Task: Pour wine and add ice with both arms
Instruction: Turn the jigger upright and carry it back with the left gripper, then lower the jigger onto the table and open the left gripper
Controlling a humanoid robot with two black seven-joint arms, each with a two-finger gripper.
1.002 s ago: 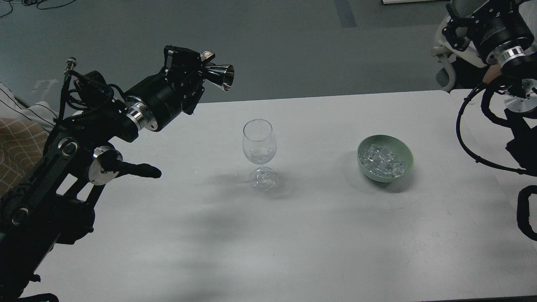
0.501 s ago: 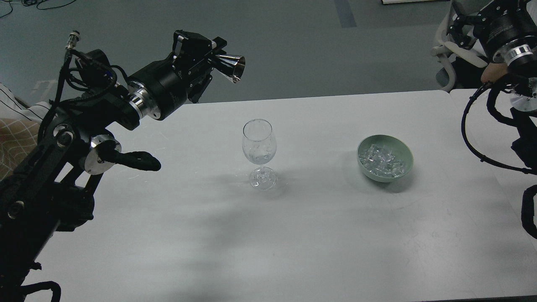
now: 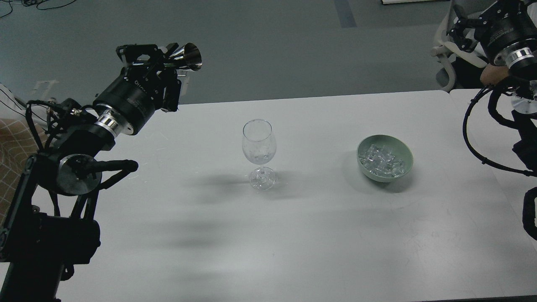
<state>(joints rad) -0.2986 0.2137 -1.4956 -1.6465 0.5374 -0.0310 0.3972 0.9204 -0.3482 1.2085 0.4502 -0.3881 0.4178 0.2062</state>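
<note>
A clear stemmed glass (image 3: 259, 142) stands upright at the table's middle. Something clear and glinting lies in the bottom of its bowl; I cannot tell wine from cubes there. The ice (image 3: 382, 160) is heaped in a green bowl (image 3: 405, 152) to the glass's right. My left gripper (image 3: 170, 58) is shut on a silver cone-shaped metal cup (image 3: 188, 56), held high beyond the table's far left edge, well left of the glass, mouth pointing right. My right gripper (image 3: 458, 23) is at the top right, off the table, dark and partly cut off.
The white table (image 3: 293, 230) has its far edge behind the glass and a seam near the right side. A white chair (image 3: 442, 50) stands behind the right arm. Black cables (image 3: 472, 138) loop down from the right arm over the table's right end.
My left arm has swung left and back, carrying the metal cup away from the glass. My right arm has barely moved. Glass and bowl have not moved.
</note>
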